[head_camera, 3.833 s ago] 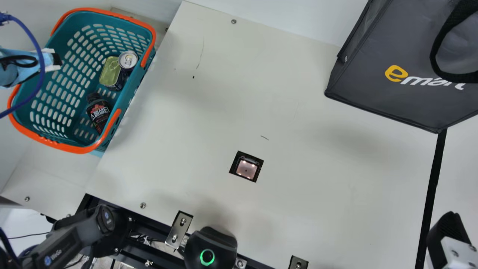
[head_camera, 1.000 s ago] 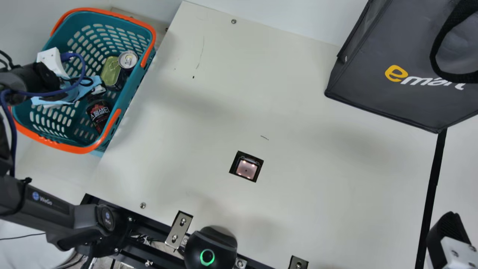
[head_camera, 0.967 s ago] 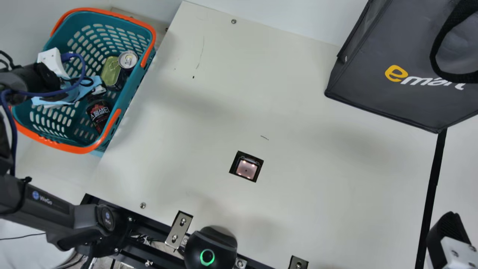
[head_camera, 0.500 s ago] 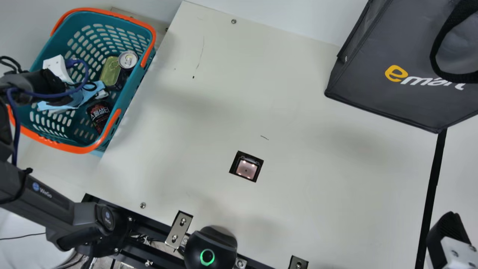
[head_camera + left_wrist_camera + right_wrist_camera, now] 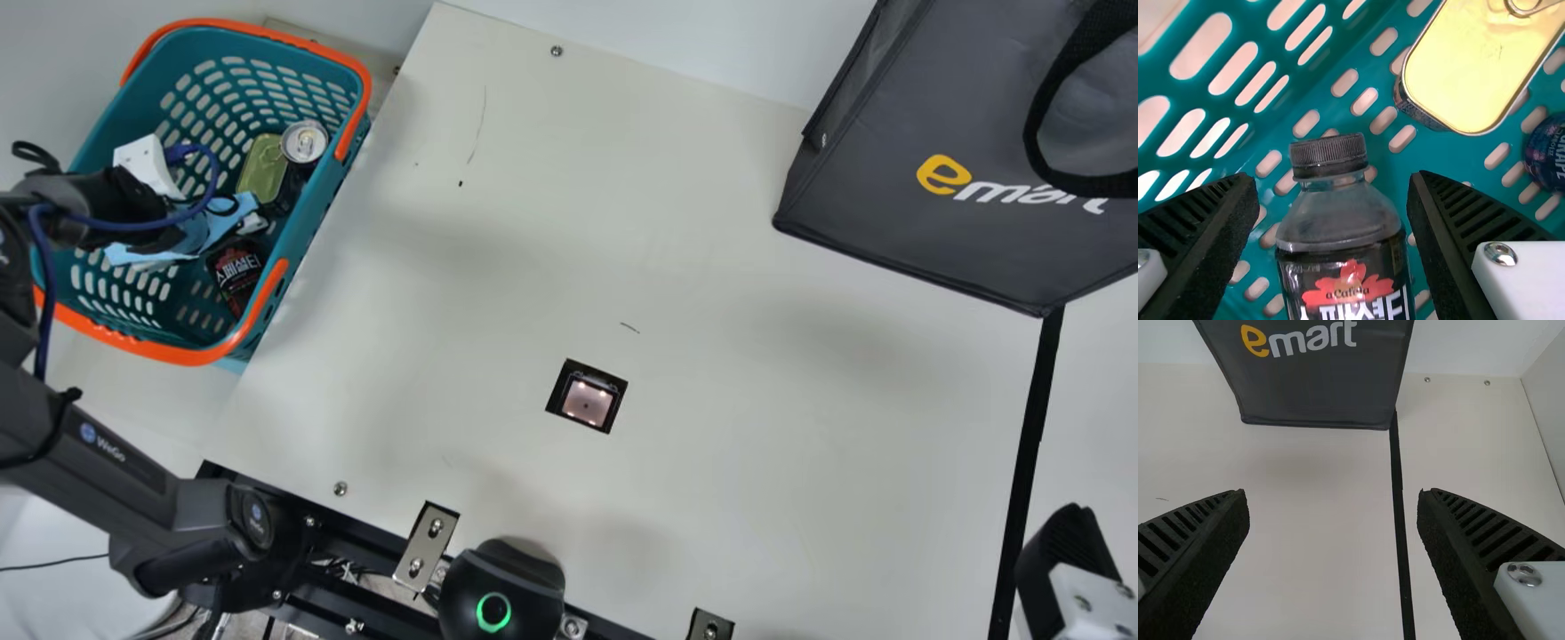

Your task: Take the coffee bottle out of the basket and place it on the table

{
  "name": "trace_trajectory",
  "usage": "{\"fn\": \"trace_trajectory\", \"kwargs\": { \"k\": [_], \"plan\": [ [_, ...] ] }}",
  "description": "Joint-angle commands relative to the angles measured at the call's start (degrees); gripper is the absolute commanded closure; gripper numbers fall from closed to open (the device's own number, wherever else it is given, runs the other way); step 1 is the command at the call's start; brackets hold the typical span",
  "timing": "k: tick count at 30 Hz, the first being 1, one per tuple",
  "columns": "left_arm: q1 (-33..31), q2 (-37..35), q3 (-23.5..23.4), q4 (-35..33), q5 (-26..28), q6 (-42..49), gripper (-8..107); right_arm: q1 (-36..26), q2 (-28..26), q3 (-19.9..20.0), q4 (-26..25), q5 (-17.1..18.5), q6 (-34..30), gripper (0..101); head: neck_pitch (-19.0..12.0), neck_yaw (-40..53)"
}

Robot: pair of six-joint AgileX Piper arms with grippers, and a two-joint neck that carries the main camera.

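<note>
Left claw (image 5: 1331,178) open over bottle (image 5: 1341,220) in basket (image 5: 178,356), left; off-centre descent could knock bottle askew. Right claw (image 5: 1333,495) open, near right.

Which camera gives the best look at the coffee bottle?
Left wrist view: the coffee bottle is close up there, with cap, shoulder and upper label unobstructed. The main view shows the label and lower body, smaller, with the left arm covering the cap end.
</note>
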Motion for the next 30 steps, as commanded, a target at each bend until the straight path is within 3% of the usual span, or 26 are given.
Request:
{"fn": "trace_trajectory", "kwargs": {
  "k": [1, 30],
  "plan": [
    [-0.1, 0.3, -0.1, -0.2, -0.2, 0.0, 9, 0.0, 0.0, 0.0, 0.0, 0.0, 0.0, 10, -1.5, 0.1],
    [-0.5, 4.9, -1.0, -7.4, -3.3, 6.2, 9, 0.0, 0.0, 0.0, 0.0, 0.0, 0.0, 10, -1.5, 0.1]
  ]
}}
